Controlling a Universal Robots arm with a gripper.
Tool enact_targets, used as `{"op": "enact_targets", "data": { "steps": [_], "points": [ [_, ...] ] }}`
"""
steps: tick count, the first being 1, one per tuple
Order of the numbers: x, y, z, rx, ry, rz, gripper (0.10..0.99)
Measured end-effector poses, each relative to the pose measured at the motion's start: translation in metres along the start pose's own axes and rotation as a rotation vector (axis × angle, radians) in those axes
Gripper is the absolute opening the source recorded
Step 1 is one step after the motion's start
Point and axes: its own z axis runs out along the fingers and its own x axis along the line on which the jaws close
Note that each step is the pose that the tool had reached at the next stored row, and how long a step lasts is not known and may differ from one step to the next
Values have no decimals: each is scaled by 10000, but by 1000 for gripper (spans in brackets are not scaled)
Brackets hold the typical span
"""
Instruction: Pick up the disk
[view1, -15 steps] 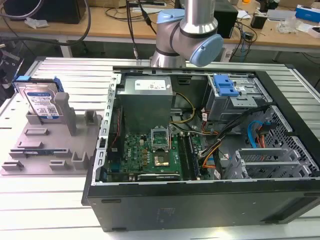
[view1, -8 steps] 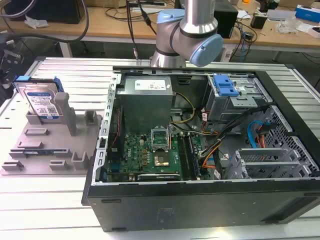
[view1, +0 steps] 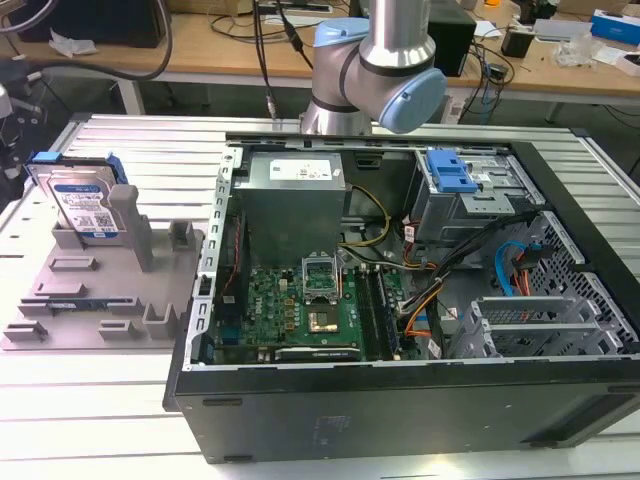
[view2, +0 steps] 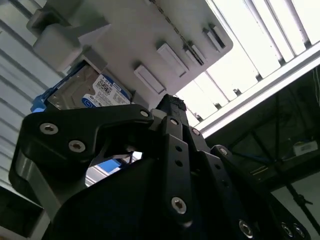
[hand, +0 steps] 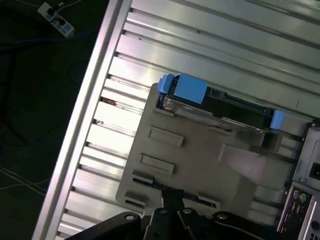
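A: Where is the disk (view1: 85, 205) sitting?
B: It's standing on edge in the grey tray (view1: 90, 292), on the exterior view's left.
A: The hand (hand: 167, 192)?
B: Hanging clear of it, pinched narrow, holding nothing.

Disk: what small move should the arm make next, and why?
Probably shift the gripper over the disk: it stands on edge in the grey tray, untouched, while the gripper hangs above the tray's opposite side.
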Motion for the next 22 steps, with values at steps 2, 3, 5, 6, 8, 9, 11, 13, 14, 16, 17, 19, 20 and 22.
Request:
{"op": "enact_targets", "data": {
  "steps": [2, 3, 5, 6, 8, 9, 11, 13, 14, 16, 17, 19, 20, 22],
  "points": [
    [0, 0, 0, 3, 2, -355, 114],
    [0, 0, 0, 5, 2, -539, 169],
    [0, 0, 0, 7, 5, -915, 294],
    [0, 0, 0, 9, 7, -1107, 294],
    [0, 0, 0, 12, 11, -1520, 416],
    [0, 0, 0, 15, 15, -1988, 482],
    [0, 0, 0, 18, 20, -2572, 482],
    [0, 0, 0, 23, 25, -3173, 482],
    [0, 0, 0, 25, 27, -3424, 494],
    [0, 0, 0, 28, 31, -3854, 557],
    [0, 0, 0, 29, 33, -4062, 557],
    [0, 0, 0, 32, 37, -4517, 557],
    [0, 0, 0, 34, 40, -4786, 557],
    [0, 0, 0, 37, 43, -5147, 557]
  ]
}}
